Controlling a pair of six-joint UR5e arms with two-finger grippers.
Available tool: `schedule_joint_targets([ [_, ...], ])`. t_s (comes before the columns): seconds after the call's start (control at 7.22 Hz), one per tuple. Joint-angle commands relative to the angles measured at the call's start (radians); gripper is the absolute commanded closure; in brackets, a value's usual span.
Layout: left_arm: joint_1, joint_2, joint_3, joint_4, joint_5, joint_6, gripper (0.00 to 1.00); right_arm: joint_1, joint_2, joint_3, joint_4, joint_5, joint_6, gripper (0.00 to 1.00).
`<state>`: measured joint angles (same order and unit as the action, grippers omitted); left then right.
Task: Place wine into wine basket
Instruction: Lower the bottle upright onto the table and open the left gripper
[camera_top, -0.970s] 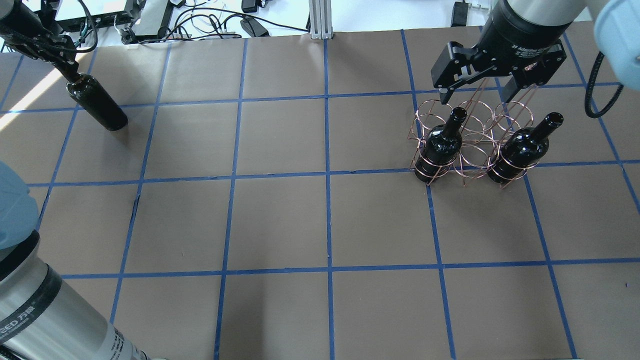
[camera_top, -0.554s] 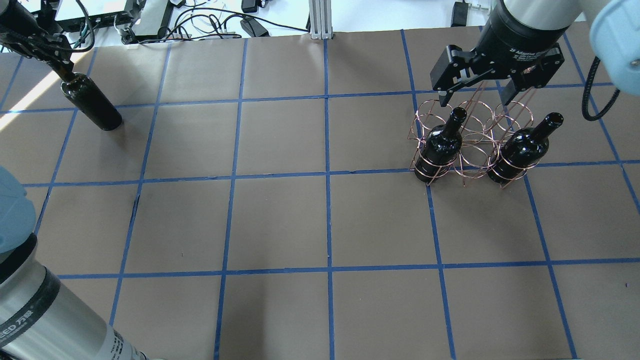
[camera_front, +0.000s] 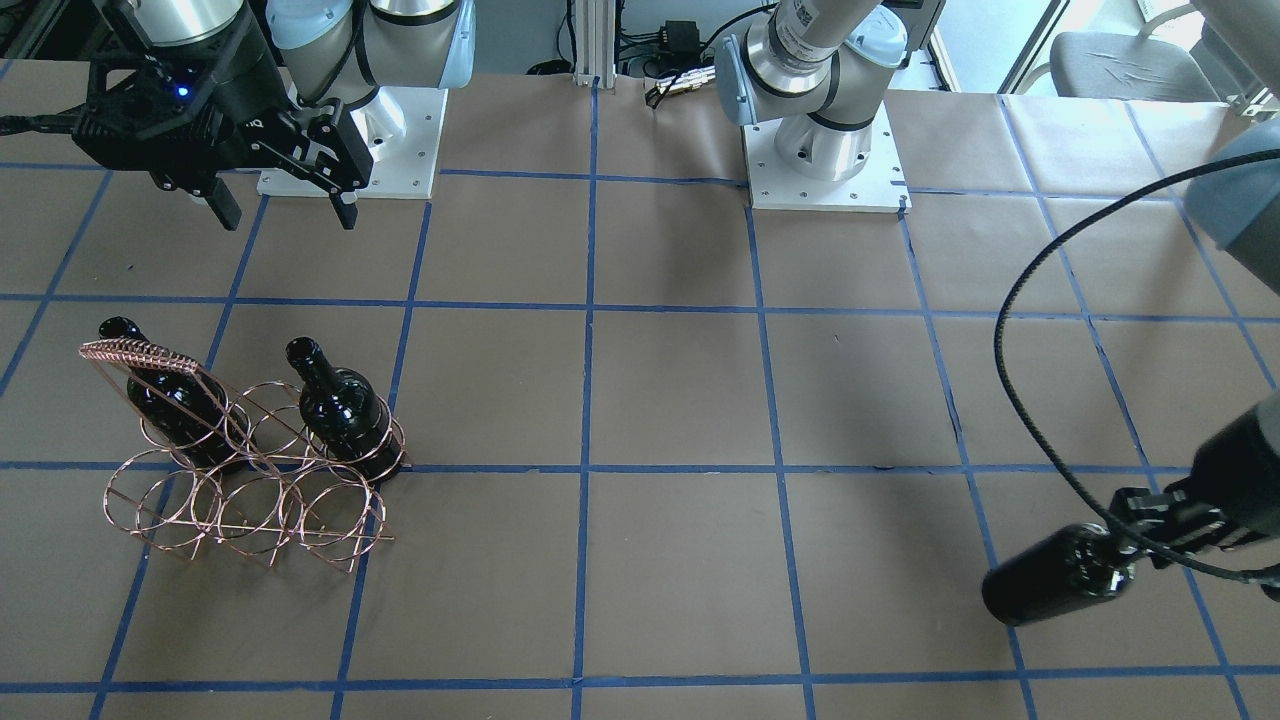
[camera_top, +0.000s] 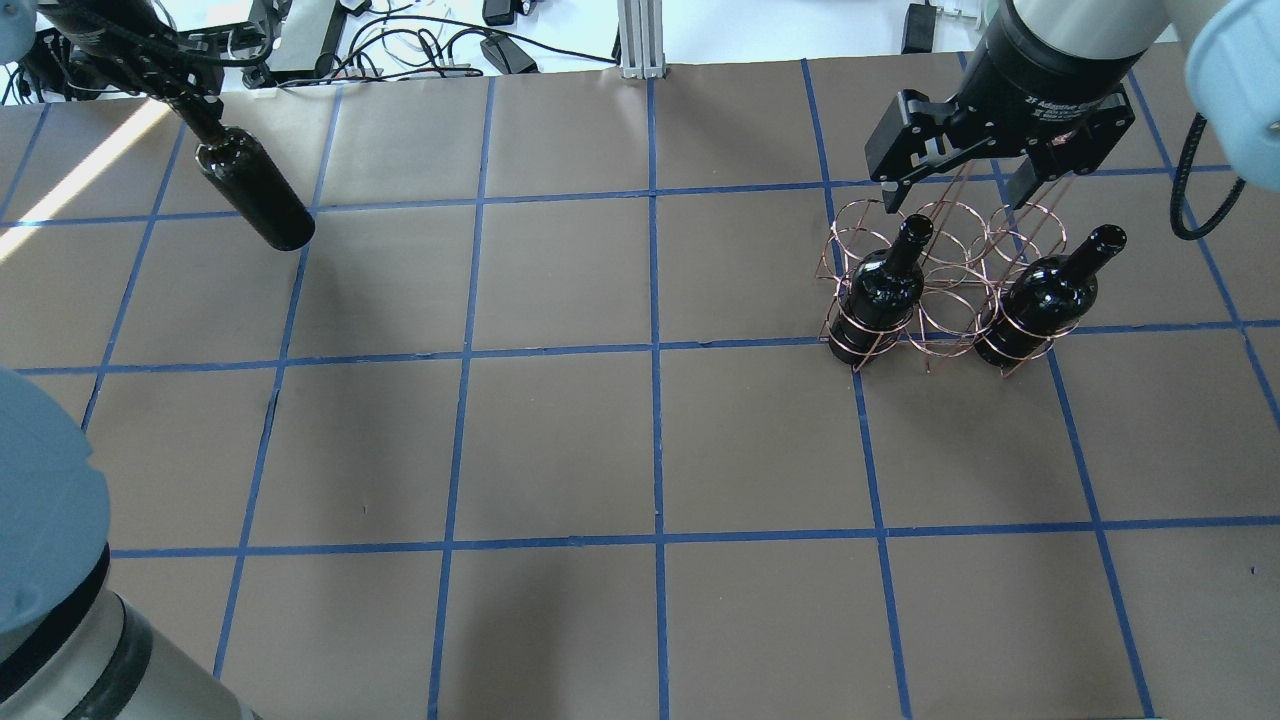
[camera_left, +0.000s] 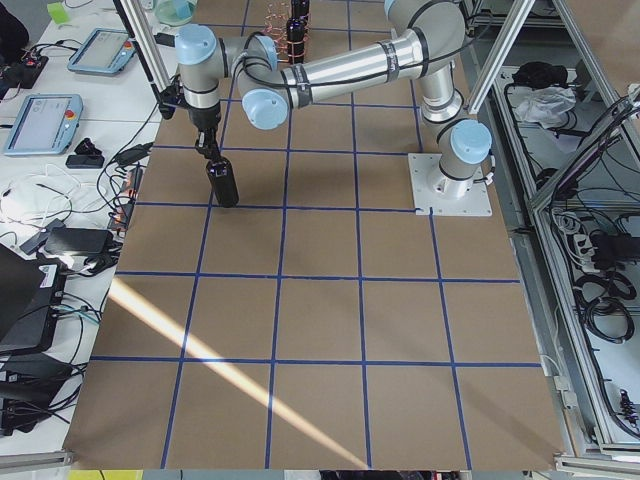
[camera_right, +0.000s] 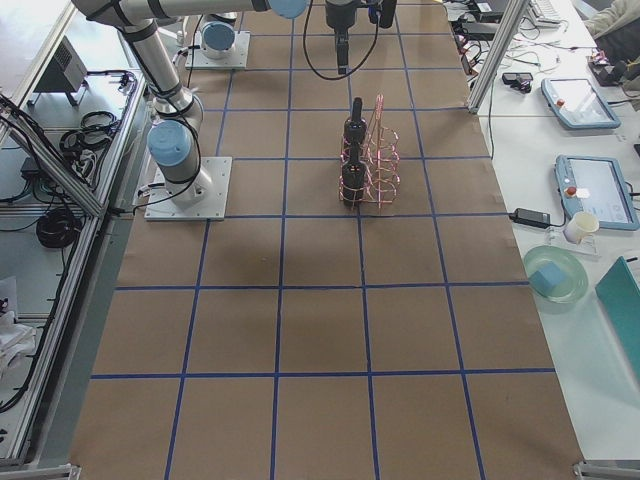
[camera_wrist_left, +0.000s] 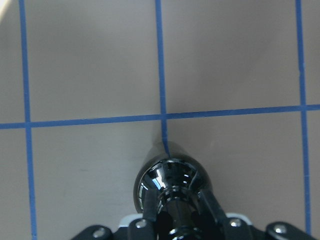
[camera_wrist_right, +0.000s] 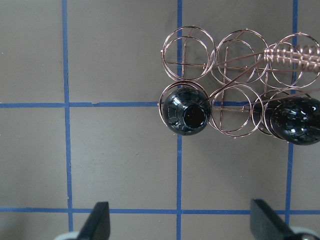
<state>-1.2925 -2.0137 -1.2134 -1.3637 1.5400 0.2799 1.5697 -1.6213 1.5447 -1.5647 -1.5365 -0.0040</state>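
Observation:
My left gripper (camera_top: 195, 115) is shut on the neck of a near-black wine bottle (camera_top: 255, 195) and holds it above the table at the far left. The bottle also shows in the front view (camera_front: 1060, 575) and from above in the left wrist view (camera_wrist_left: 172, 182). The copper wire wine basket (camera_top: 945, 300) stands at the right and shows in the front view (camera_front: 245, 500) too. Two more bottles (camera_top: 880, 295) (camera_top: 1045, 290) stand in its near-row end rings. My right gripper (camera_top: 955, 190) hangs open and empty above the basket's far side, and its wrist view looks down on the basket (camera_wrist_right: 235, 75).
The table is brown paper with a blue tape grid (camera_top: 655, 350). Cables and devices (camera_top: 420, 40) lie beyond its far edge. The arm bases (camera_front: 820, 150) stand at the robot's side. The basket's braided handle (camera_front: 140, 352) rises on a tall frame.
My left gripper has carried the bottle to the right and further off the table. My right gripper has stayed open above the basket, almost still.

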Motion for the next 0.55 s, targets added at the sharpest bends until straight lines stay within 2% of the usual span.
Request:
schedule_joint_targets([
  [0.0,-0.086,0.135,-0.207,-0.032,-0.012,-0.23,1.0,-0.002,0.0,0.0,0.003,-0.007,-0.008,0.0],
  [0.14,-0.112,0.223,-0.304,-0.037,-0.017,-0.337,1.0,-0.002,-0.002,0.002,0.002,0.004,-0.001,0.0],
  [0.42,-0.267,0.306,-0.368,-0.026,-0.011,-0.527,1.0,-0.004,-0.003,0.0,0.006,-0.005,-0.005,0.0],
])
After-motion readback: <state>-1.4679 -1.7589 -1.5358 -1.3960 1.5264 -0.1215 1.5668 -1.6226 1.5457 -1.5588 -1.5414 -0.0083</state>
